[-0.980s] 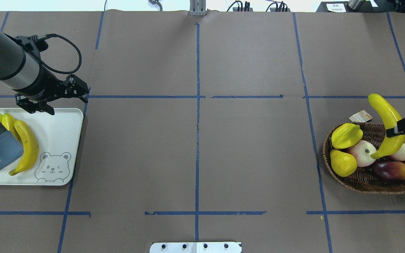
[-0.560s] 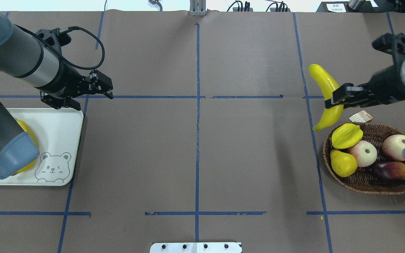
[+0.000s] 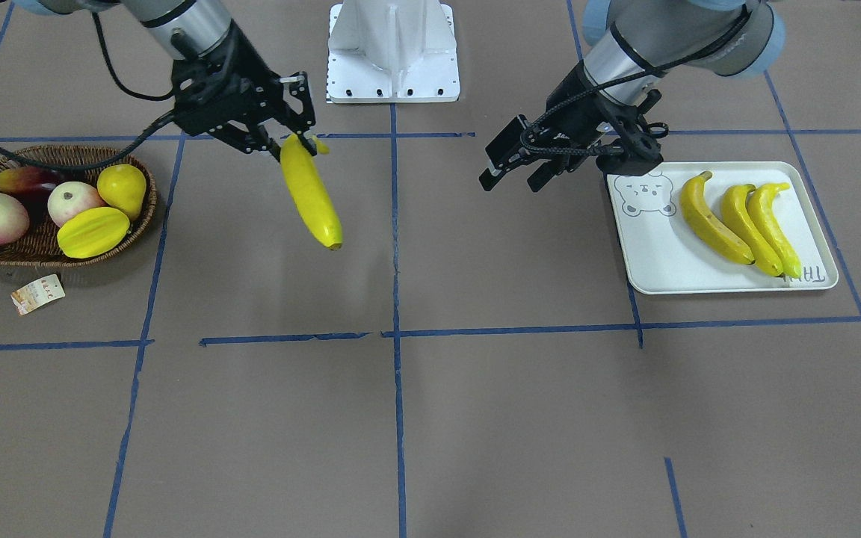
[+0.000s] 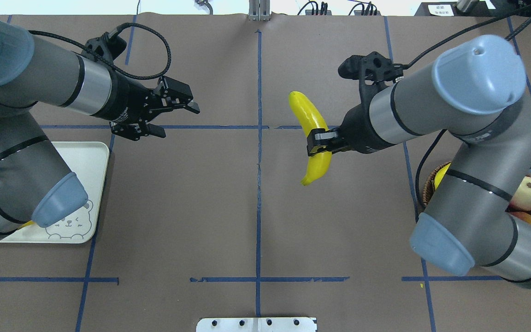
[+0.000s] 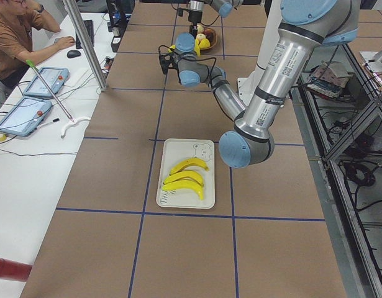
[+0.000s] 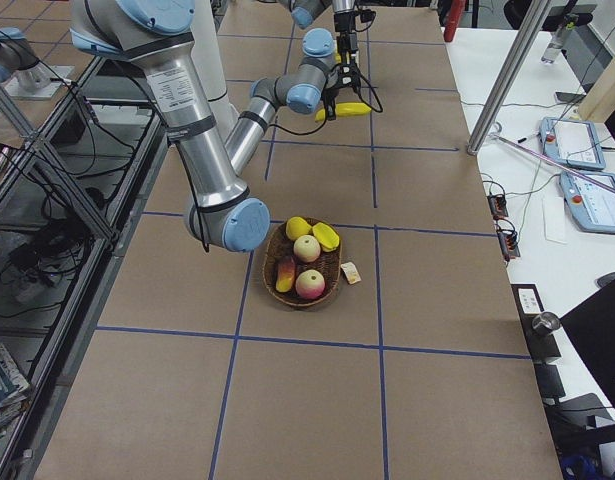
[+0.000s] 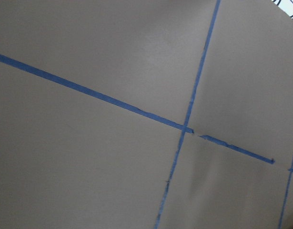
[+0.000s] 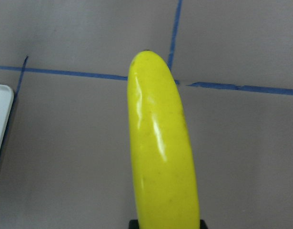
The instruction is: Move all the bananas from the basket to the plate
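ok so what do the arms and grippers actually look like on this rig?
The left arm and right arm are grey tubes with pale blue joint caps, black seam rings and a silver wrist band. The left gripper and right gripper are black, two-fingered. A black cable loops to each wrist.

right claw [image 3: 294,142] clamps banana [image 3: 312,196] above desk [image 3: 475,418] | left claw [image 3: 509,170] spread, empty, beside plate [image 3: 670,261] | three bananas [image 3: 750,220] on plate | basket [image 3: 64,155] holds other fruit [image 3: 93,232]

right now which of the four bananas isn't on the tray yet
The banana gripped by the right tool, hanging in the air over the middle of the table. The other three lie side by side on the tray.
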Robot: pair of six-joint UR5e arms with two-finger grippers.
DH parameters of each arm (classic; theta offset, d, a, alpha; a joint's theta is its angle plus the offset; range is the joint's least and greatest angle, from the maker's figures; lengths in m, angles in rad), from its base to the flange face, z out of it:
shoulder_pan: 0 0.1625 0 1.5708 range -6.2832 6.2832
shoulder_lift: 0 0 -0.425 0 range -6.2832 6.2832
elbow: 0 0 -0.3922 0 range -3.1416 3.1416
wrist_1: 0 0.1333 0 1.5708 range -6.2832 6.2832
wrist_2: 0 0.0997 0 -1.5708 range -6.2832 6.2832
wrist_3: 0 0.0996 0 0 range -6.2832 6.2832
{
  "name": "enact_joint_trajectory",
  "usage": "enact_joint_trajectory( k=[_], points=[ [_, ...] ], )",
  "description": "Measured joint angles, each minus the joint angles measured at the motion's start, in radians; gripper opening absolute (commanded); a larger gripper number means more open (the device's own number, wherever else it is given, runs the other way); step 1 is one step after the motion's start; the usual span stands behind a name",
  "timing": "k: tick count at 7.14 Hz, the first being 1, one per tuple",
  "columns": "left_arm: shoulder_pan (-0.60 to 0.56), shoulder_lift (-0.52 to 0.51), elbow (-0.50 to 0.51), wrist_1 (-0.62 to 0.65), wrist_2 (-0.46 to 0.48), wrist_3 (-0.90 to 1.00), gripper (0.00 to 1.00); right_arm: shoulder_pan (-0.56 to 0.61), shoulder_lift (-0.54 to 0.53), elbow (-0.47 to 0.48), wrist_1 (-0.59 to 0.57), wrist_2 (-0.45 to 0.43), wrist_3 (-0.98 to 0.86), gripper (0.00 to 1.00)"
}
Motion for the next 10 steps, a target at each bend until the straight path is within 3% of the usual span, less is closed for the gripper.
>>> enact_joint_trajectory(
  k=[3,6,7,8,9,10],
  points=[
    [0.042,-0.069,0.037,-0.070,0.002,-0.097,1.00,-0.183,0.098,-0.023,-0.004,-0.197,0.016,0.02],
    [0.088,-0.075,0.040,-0.111,0.003,-0.148,0.99,-0.209,0.145,-0.041,-0.004,-0.223,0.041,0.02],
    [0.108,-0.076,0.041,-0.113,0.011,-0.150,0.81,-0.210,0.154,-0.043,-0.004,-0.224,0.047,0.02],
    [0.131,-0.076,0.041,-0.113,0.030,-0.152,0.13,-0.211,0.158,-0.046,-0.004,-0.226,0.049,0.02],
    [0.147,-0.076,0.039,-0.114,0.049,-0.167,0.00,-0.211,0.159,-0.046,-0.005,-0.229,0.050,0.02],
    [0.154,-0.076,0.035,-0.114,0.056,-0.191,0.00,-0.211,0.158,-0.047,-0.005,-0.231,0.050,0.08]
  ],
)
